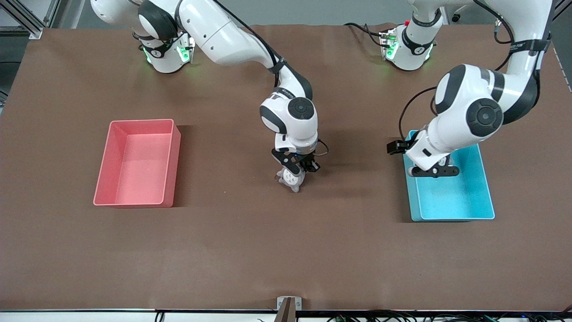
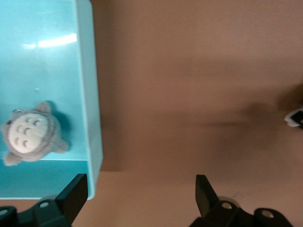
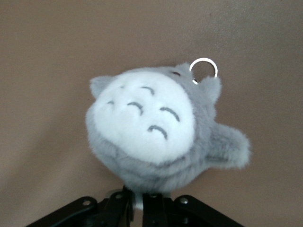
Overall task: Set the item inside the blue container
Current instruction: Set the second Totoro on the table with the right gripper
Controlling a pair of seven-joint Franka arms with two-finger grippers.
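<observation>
Brown table [image 1: 250,250]; right gripper [image 1: 295,172] jaws clamped on grey plush [image 1: 290,180], left gripper [image 1: 435,172] jaws wide, empty, over blue container [image 1: 485,192].

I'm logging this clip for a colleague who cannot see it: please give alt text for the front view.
The right gripper is shut on a grey plush toy at mid-table, between a pink bin and the blue container. The left gripper, open, hangs over the blue container.

A grey plush toy [image 3: 163,130] with a white belly is clamped in the right gripper [image 1: 298,171]. A second grey plush [image 2: 32,134] lies in the blue container [image 1: 486,188], under the left gripper [image 1: 435,172].
</observation>
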